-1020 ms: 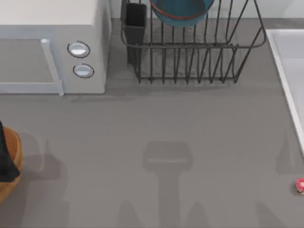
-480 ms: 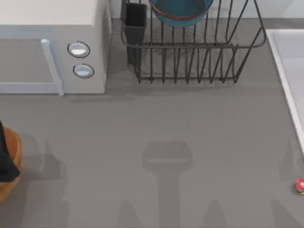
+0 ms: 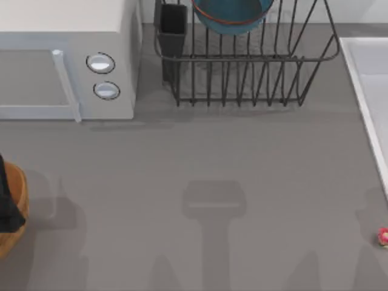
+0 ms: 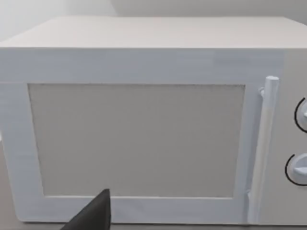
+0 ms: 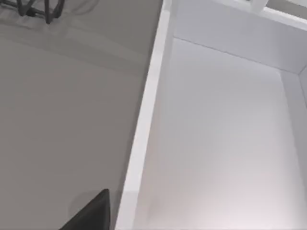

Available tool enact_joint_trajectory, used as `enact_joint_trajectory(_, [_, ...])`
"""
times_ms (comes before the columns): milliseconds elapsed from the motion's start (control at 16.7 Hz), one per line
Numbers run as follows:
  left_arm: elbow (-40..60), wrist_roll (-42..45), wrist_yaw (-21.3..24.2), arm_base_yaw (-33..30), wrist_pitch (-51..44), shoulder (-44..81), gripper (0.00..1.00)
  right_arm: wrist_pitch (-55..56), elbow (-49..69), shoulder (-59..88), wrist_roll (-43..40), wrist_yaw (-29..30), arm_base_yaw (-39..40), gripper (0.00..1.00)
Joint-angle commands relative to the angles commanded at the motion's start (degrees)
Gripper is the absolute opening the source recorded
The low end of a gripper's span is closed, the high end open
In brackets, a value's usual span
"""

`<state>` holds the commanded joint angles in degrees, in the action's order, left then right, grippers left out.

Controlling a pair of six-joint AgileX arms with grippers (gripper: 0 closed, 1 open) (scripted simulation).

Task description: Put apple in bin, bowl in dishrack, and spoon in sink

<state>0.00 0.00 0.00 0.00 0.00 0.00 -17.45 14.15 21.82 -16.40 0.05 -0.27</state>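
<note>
**One item left: the spoon**

Bowl (image 3: 231, 15) sits in the dishrack (image 3: 248, 66) at the table's far edge. Spoon (image 3: 383, 236) lies by the right edge, just short of the sink (image 5: 220, 134). Whether either claw is spread, I cannot tell. Risk: that tiny spoon skids off the edge if nudged.

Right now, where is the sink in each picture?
Top view: the sink runs along the right edge, to the right of the dishrack.
Right wrist view: its pale rim crosses the middle, with the basin beyond it.
Left wrist view: faces the white box instead.
Shared landmark: the dishrack; its wire corner sits in the right wrist view's corner.
</note>
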Motion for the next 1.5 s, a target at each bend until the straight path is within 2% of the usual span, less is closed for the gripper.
enact_joint_trajectory(480, [0.00, 0.00, 0.00, 0.00, 0.00, 0.00, 1.00, -27.88, 22.03, 35.92, -26.22, -0.08, -0.60, 1.00])
enact_joint_trajectory(780, [0.00, 0.00, 0.00, 0.00, 0.00, 0.00, 1.00, -40.12, 31.80, 51.52, -37.75, -0.22, -0.83, 1.00])
enact_joint_trajectory(960, [0.00, 0.00, 0.00, 0.00, 0.00, 0.00, 1.00, -43.35, 34.43, 55.51, -40.83, -0.28, -0.89, 1.00])
enact_joint_trajectory(1200, [0.00, 0.00, 0.00, 0.00, 0.00, 0.00, 1.00, -43.57, 34.60, 55.76, -41.04, -0.28, -0.90, 1.00])
enact_joint_trajectory(1500, [0.00, 0.00, 0.00, 0.00, 0.00, 0.00, 1.00, -39.40, 31.89, 57.73, -40.81, -0.29, -0.74, 1.00])
